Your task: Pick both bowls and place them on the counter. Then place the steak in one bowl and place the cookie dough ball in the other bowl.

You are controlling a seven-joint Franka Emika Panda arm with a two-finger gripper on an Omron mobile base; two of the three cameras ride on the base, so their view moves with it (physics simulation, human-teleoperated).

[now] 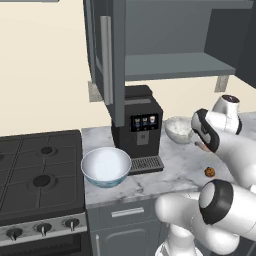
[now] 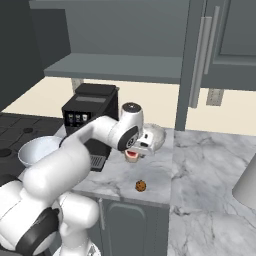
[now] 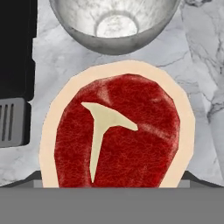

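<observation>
White and bent at the elbow, the arm reaches over the marble desk (image 2: 210, 165), its hand (image 2: 133, 154) pointing down with jaws closed on the steak (image 3: 117, 135), holding it up. This raw red slice with a pale fat rim and a bone-like mark hangs above the desk near its back edge, just beside the grey marbled bowl (image 3: 114, 24). Near the front edge sits the cookie dough ball (image 2: 141, 186); the blue-patterned bowl (image 1: 106, 167) stands at the desk's stove-side corner.
</observation>
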